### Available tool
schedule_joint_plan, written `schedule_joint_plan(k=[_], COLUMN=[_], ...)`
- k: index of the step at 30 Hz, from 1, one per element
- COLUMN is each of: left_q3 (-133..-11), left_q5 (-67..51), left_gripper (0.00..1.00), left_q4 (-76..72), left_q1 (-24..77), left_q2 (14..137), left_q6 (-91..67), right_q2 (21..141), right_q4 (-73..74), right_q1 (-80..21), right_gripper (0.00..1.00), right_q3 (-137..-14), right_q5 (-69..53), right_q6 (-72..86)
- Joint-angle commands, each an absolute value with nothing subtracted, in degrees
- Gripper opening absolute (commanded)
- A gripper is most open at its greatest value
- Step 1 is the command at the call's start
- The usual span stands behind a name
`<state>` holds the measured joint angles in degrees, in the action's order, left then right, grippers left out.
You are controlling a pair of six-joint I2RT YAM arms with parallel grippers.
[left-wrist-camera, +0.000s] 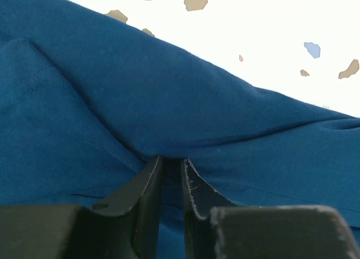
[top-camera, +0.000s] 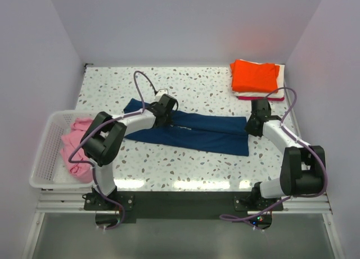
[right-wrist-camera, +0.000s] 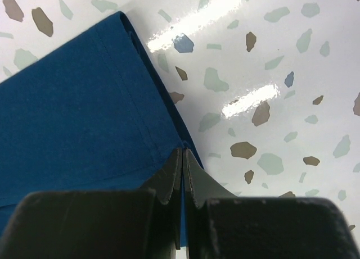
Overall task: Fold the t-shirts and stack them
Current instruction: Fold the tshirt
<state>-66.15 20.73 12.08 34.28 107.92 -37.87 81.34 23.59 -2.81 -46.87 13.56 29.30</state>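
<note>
The navy blue t-shirt (top-camera: 194, 132) lies folded lengthwise into a long strip across the middle of the table. My left gripper (top-camera: 163, 111) is shut on a pinch of its cloth (left-wrist-camera: 169, 101) near the strip's left end. My right gripper (top-camera: 254, 124) is shut on the hemmed right edge (right-wrist-camera: 101, 118). A pink t-shirt (top-camera: 76, 146) lies bunched in the basket at left. A folded orange t-shirt (top-camera: 256, 75) tops a stack at the back right, with white and red edges (top-camera: 253, 96) showing under it.
The white slatted basket (top-camera: 46, 152) stands at the table's left edge. The speckled tabletop (top-camera: 185, 163) runs to the front rail. White walls close the back and sides.
</note>
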Motion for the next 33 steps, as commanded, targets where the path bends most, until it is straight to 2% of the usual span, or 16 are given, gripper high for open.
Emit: schedule_joint_plan(k=[1,2,7,21,33], left_q3=[-68.2,-68.12,-67.06,-63.19,-58.19], left_q5=[22.59,22.67,22.94,23.38,20.31], left_gripper=[0.2,0.14,0.0,0.0,0.0], left_q4=[12.22,12.3,12.04,10.72,9.05], left_q1=[34.8,34.98,35.07,35.33,35.24], left_q2=[108.02,107.76,105.56,98.44,98.88], left_q6=[-37.18,-37.18,-37.27,-38.23,-40.25], right_q2=[79.89,79.89,80.68,79.19,77.87], right_q4=[23.91,23.91,23.82,25.57,24.44], right_q1=[-2.37,-2.37,-2.37,-2.29,-2.2], right_gripper=[0.0,0.0,0.0,0.0,0.0], right_q3=[-46.06,-45.79,-45.61,-46.49,-42.81], right_q5=[14.76,14.68,14.94,15.82,15.21], right_q6=[29.27,29.35,29.53,29.88,30.5])
